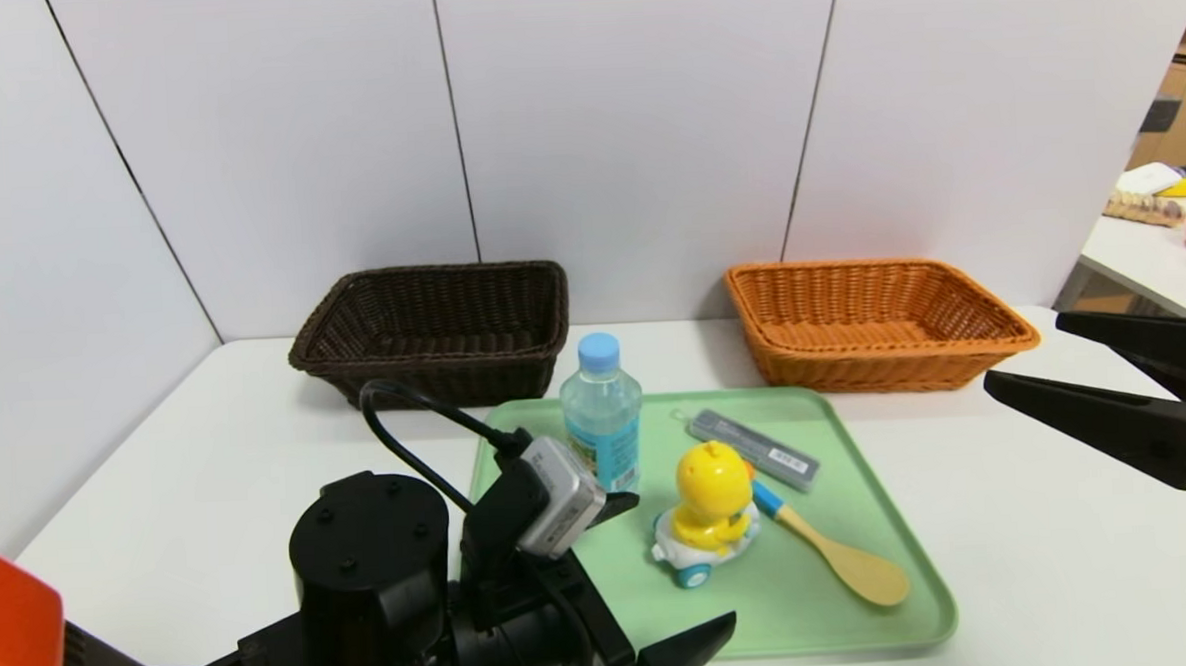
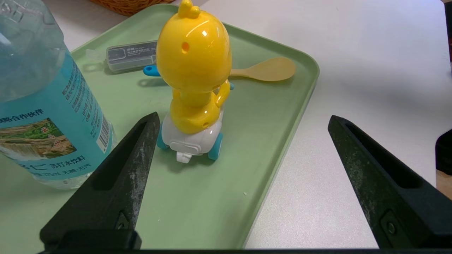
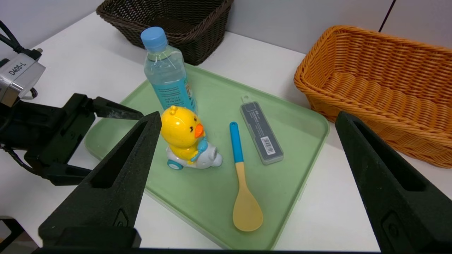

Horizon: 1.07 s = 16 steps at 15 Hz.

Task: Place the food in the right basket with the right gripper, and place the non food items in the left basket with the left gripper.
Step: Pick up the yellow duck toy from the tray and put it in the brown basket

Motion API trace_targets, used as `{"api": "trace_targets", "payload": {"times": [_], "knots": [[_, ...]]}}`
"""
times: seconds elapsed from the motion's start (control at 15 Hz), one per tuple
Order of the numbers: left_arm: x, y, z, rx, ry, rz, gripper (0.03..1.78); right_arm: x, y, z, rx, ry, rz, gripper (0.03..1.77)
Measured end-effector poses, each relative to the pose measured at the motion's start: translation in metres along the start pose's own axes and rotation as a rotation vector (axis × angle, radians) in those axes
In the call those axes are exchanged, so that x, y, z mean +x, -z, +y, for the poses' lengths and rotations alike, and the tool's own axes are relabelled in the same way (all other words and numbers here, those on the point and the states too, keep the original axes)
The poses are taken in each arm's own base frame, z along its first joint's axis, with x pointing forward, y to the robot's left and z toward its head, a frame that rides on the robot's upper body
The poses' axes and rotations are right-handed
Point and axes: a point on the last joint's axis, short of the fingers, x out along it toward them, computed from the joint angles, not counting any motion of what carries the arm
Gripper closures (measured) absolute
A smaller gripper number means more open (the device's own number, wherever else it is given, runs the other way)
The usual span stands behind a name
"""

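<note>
On the green tray (image 1: 866, 616) stand a clear bottle (image 1: 602, 413) with a blue cap and a yellow duck toy (image 1: 709, 513) on wheels. A blue-handled spoon (image 1: 843, 552) and a flat grey case (image 1: 753, 450) lie beside them. The dark brown left basket (image 1: 443, 330) and the orange right basket (image 1: 873, 321) sit behind the tray. My left gripper (image 1: 686, 559) hovers open over the tray's near left, just short of the duck (image 2: 192, 77), beside the bottle (image 2: 46, 106). My right gripper (image 1: 1022, 351) hangs open at the right, above the table, apart from everything.
White wall panels close off the table right behind both baskets. A second table (image 1: 1150, 249) with unrelated items stands at the far right. Bare white tabletop (image 1: 1043, 554) lies right of the tray, and more on the left (image 1: 210, 510).
</note>
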Motion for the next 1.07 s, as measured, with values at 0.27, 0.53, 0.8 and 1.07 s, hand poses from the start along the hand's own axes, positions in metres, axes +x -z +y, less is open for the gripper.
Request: {"api": "trace_targets", "payload": {"times": [0.27,0.53,0.8,1.07], "knots": [[0.009,0.009,0.002,0.003,0.003,0.014,0.12,-0.002,-0.001,0.000,-0.002,0.002,-0.010,0.10],[0.017,0.017,0.004,0.001,0.003,0.028,0.12,-0.004,-0.001,-0.001,-0.003,0.040,-0.013,0.10],[0.024,0.019,0.005,0.002,0.002,0.031,0.12,-0.001,0.002,-0.015,0.016,0.131,0.010,0.10],[0.031,0.021,0.007,0.009,0.001,0.030,0.12,0.006,0.004,-0.027,0.035,0.196,0.038,0.10]]}}
